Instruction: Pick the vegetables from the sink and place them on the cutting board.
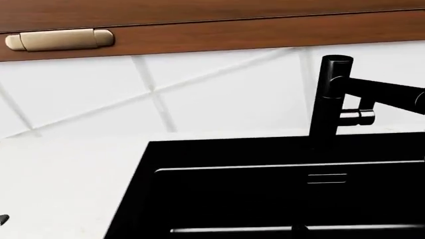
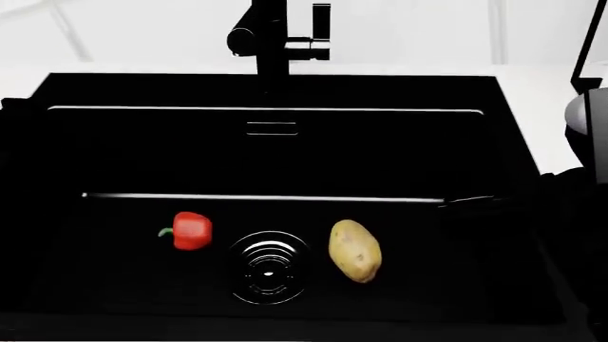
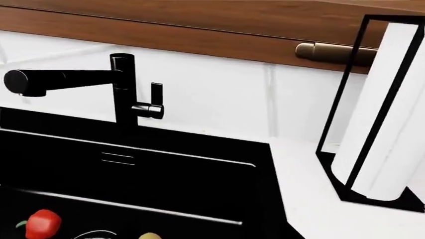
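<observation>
Red pepper [image 2: 191, 231] and potato [image 2: 355, 251] on sink [image 2: 275, 153] floor nearer back wall, drain [image 2: 269, 266] between them, apart. Faucet [image 2: 270, 35] at back rim. Right hand partly visible; state unknown.

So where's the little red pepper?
In the head view, the red bell pepper lies on the sink floor, left of the round drain.
</observation>
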Controlling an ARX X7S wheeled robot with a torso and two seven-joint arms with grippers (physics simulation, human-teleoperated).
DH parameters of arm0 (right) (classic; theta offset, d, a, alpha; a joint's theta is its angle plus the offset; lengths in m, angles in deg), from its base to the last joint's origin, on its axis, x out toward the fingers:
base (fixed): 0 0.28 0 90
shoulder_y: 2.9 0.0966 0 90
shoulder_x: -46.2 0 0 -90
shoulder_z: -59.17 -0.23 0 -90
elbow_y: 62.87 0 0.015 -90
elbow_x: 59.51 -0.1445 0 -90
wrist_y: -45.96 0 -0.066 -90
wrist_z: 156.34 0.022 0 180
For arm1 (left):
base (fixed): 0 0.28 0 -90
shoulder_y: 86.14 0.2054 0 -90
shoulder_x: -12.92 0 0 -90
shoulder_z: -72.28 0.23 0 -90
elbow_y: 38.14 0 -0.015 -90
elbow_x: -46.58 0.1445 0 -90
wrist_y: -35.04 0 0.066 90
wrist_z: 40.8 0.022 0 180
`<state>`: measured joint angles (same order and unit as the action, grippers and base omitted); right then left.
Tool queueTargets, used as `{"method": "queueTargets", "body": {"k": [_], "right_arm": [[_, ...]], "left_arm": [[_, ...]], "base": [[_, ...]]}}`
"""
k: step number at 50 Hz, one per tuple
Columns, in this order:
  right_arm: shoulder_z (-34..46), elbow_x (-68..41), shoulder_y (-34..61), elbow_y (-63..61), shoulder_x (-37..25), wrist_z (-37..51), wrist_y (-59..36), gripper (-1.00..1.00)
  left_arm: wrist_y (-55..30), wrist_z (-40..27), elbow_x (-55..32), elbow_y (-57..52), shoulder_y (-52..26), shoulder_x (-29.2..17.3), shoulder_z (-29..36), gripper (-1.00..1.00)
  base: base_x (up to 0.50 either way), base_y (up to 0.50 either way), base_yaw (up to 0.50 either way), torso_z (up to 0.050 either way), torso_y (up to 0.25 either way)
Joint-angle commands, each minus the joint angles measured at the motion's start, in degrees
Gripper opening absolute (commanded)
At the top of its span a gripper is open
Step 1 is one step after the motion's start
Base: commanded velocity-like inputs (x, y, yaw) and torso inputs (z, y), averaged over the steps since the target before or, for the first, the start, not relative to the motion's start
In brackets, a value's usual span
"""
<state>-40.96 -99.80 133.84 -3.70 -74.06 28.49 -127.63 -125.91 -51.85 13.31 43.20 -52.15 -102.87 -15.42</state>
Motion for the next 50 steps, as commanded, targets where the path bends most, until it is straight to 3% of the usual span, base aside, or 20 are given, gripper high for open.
{"method": "queueTargets", "body": {"k": [1,50], "right_arm": [[0.1,-0.7,1.0,0.2,-0.2,0.3,-1.0,1.00],[2.1,-3.5,-2.8,0.5,-0.2,1.7,-0.5,1.00]], "left_arm": [[-1.4,-0.4,-0.6,1.1,-1.3,0.1,-0.3,1.00],[-2.0,-0.2,-2.4,0.3,1.9,-1.3,-0.4,1.00]], "base": [[0.50,0.00,0.00,0.000,0.000],[0.47,0.00,0.00,0.000,0.002]]}}
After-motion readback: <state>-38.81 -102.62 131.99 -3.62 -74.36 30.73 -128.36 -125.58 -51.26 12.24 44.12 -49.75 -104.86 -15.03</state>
